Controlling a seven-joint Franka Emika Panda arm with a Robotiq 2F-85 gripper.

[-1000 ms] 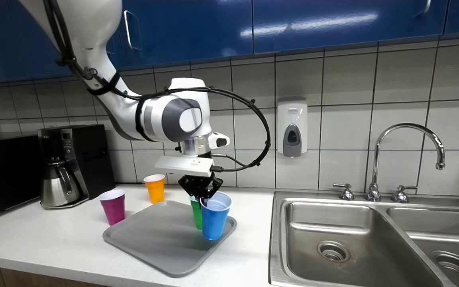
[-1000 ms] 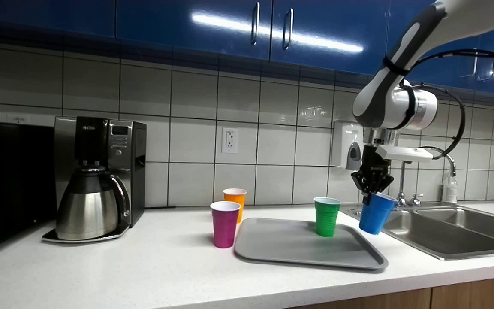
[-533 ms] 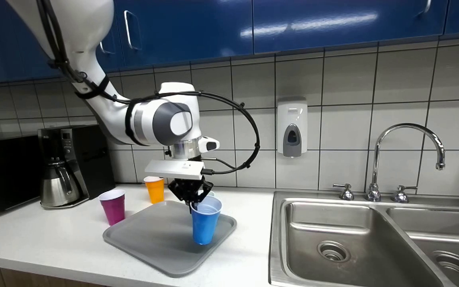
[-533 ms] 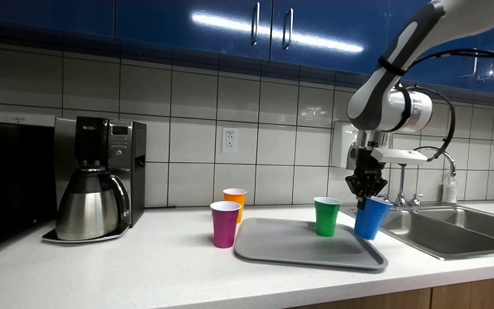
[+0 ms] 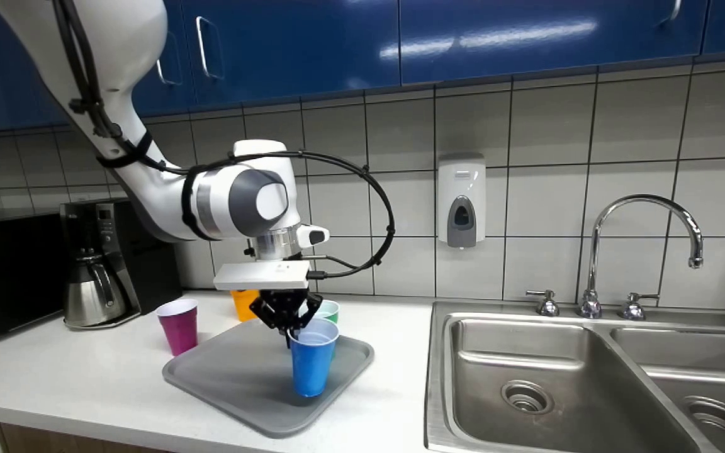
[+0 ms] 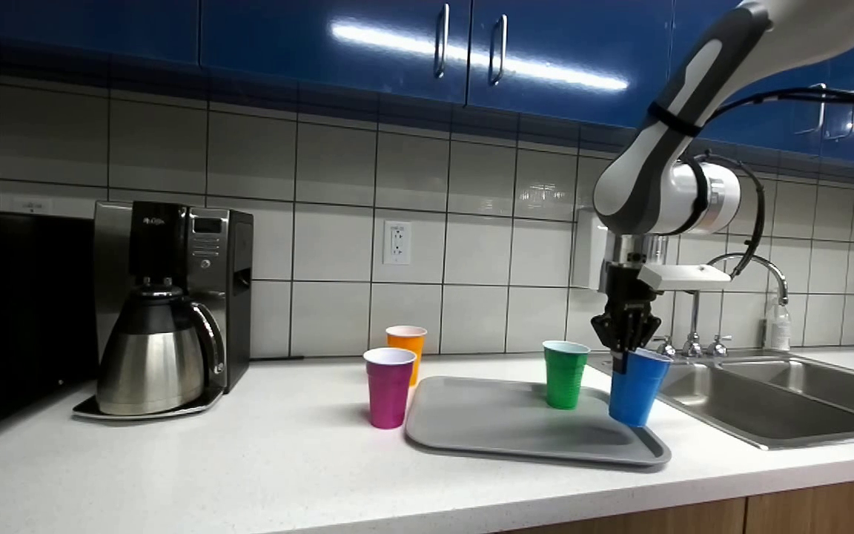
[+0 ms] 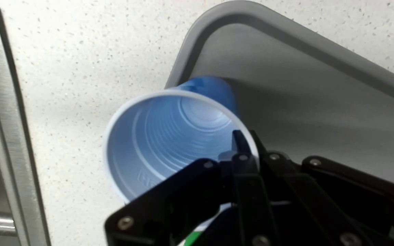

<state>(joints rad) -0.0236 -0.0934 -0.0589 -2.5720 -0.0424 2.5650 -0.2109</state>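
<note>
One blue cup (image 5: 312, 366) is pinched by its rim in the hand (image 7: 248, 139) and held tilted over the gray tray (image 5: 230, 377), near the edge; the current step appears to be set-down, and the next move likely calls for levelling the base on the tray before release.

Seemingly tilted blue cup (image 7: 173, 136) in claw (image 7: 248, 139).

Front cup (image 5: 313, 366) over tray (image 5: 243, 371), rear cup (image 6: 564, 378) on it, between coffee maker (image 6: 208, 289) and sink (image 5: 520, 355)
</note>
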